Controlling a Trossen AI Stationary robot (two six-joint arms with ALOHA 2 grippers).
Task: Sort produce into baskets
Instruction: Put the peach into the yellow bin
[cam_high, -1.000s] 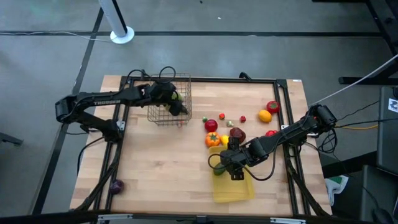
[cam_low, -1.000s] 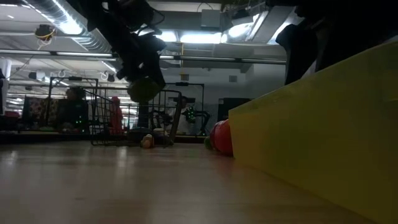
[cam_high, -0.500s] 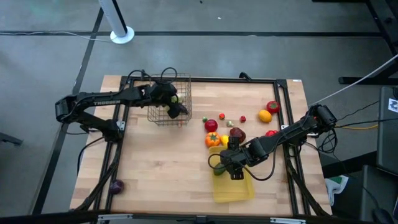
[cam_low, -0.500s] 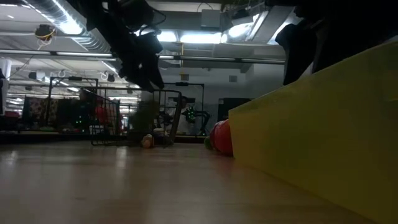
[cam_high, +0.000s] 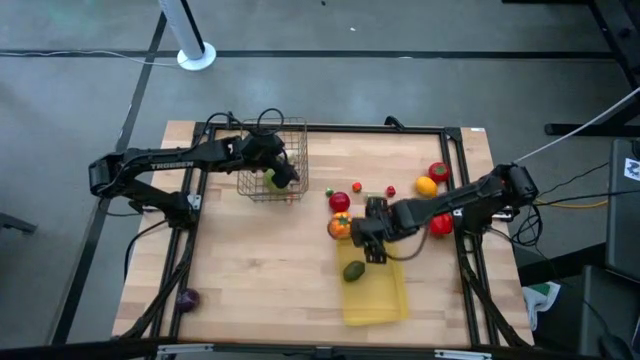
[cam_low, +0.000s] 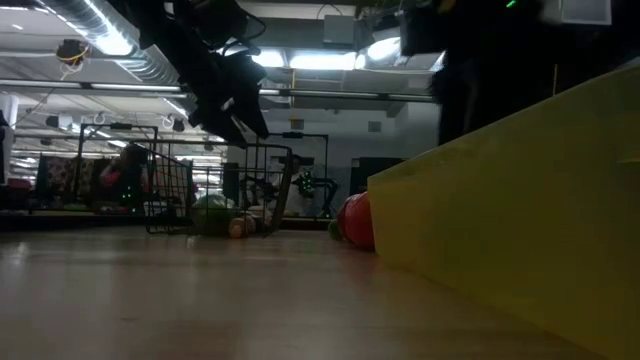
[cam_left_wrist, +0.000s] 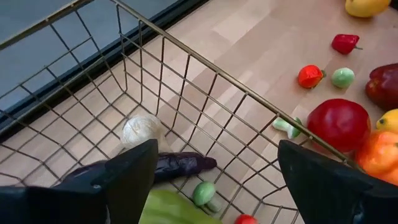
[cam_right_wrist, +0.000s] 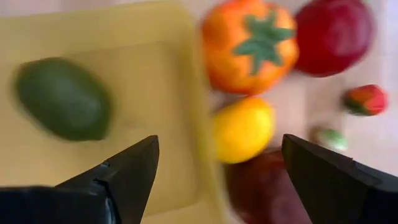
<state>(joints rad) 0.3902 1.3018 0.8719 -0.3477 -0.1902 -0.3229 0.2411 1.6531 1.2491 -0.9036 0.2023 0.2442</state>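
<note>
High view: the left gripper (cam_high: 277, 170) hangs over the boxy dark wire-mesh basket (cam_high: 272, 160) at eleven o'clock on the table, jaws spread, empty. The right gripper (cam_high: 368, 238) hovers at the far rim of the shallow translucent yellow plastic tray (cam_high: 373, 290), jaws released; a dark green avocado (cam_high: 353, 270) lies inside.

Left wrist view: a whitish garlic bulb (cam_left_wrist: 140, 130) and purple eggplant (cam_left_wrist: 177, 165) rest in the basket.

Right wrist view: an orange tomato (cam_right_wrist: 250, 38) and yellow lemon (cam_right_wrist: 242, 129) sit just outside the tray.

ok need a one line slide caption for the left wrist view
Left gripper open above the wire basket, which holds a whitish bulb, purple eggplant and green pieces.
</note>
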